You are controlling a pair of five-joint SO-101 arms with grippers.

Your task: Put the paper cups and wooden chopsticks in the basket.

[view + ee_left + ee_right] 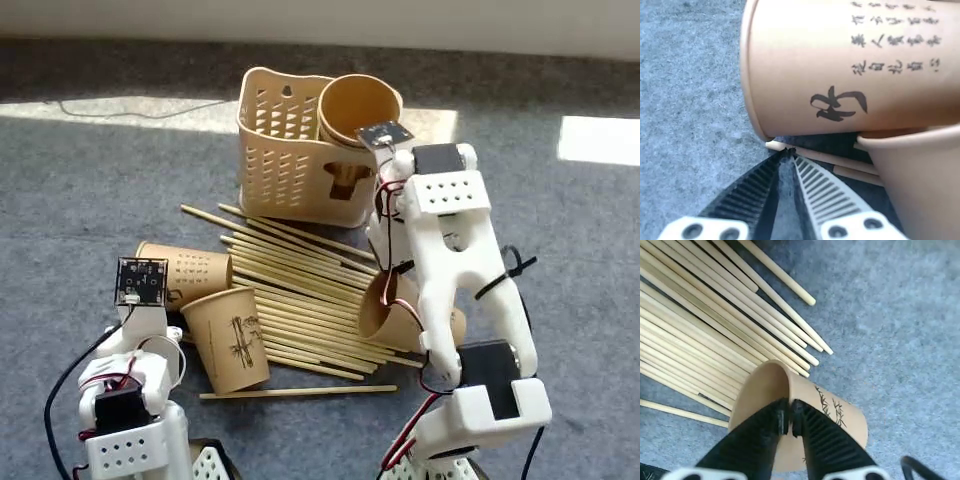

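Grey fabric covers the table (80,200), and a tan plastic basket (290,160) is set upright near the middle of the far edge. One paper cup, the nested cup (352,100), is lodged mouth up inside the basket, at the end nearer the right edge.

Wooden chopsticks (300,290) are spread in a loose, roughly parallel sheaf over the middle of the table, on the near side of the basket. A stray chopstick (300,392) is laid apart from them, toward the near edge.

The lettered cup (190,272) is laid on its side where the sheaf ends toward the left edge. The near cup (230,345) is laid just beside it on the near side, partly over the chopsticks. In the left wrist view its rim is seen close against the lettered cup's wall.

The left gripper (788,152) is placed low toward the near left corner, its jaws closed tip to tip with nothing seen between them. The tips are just beside the lettered cup's rim and the end of one chopstick.

The right gripper (788,412) is set low where the sheaf ends toward the right edge. It is clamped on the rim of the held cup (830,415), with one finger inside the mouth and one outside. This cup is laid on its side, its mouth turned toward the chopsticks.
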